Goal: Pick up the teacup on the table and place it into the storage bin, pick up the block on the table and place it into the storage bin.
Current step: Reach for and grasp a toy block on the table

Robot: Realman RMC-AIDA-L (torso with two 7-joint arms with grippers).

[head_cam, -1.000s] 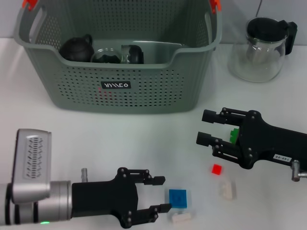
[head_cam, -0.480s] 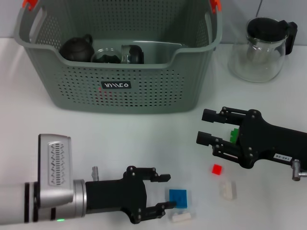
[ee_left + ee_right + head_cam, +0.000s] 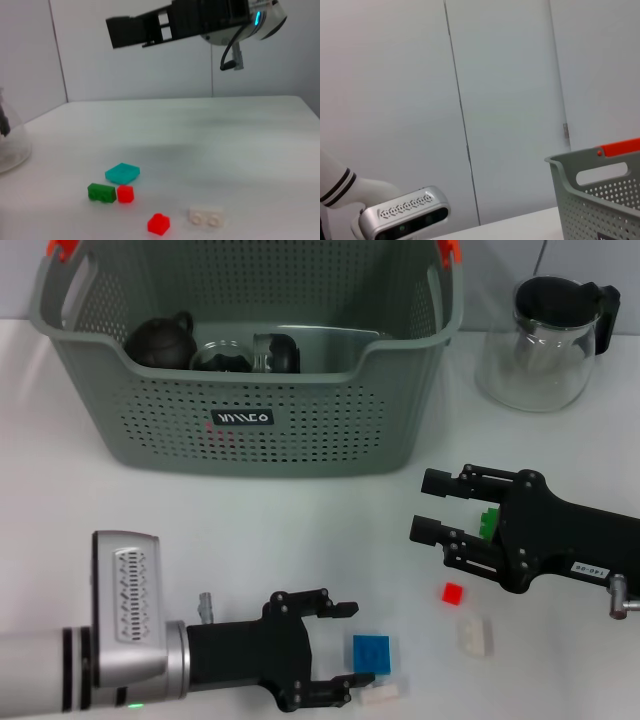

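Note:
The blue block lies flat on the white table near the front edge. My left gripper is open and low over the table, its fingertips just reaching the block's left side, one beyond it and one in front. The storage bin stands at the back; one orange-clipped corner shows in the right wrist view. My right gripper hovers open at mid-right, holding nothing. No teacup stands on the table. A black teapot, a glass piece and a dark cup-like piece lie in the bin.
A glass teapot with a black lid stands back right. Small blocks are scattered around the blue one: white just in front, and to the right red, white, green half behind the right gripper. A teal block shows in the left wrist view.
My left arm has slid to the right along the table, bringing its open fingers up to the blue block. The right arm and the blocks have not moved.

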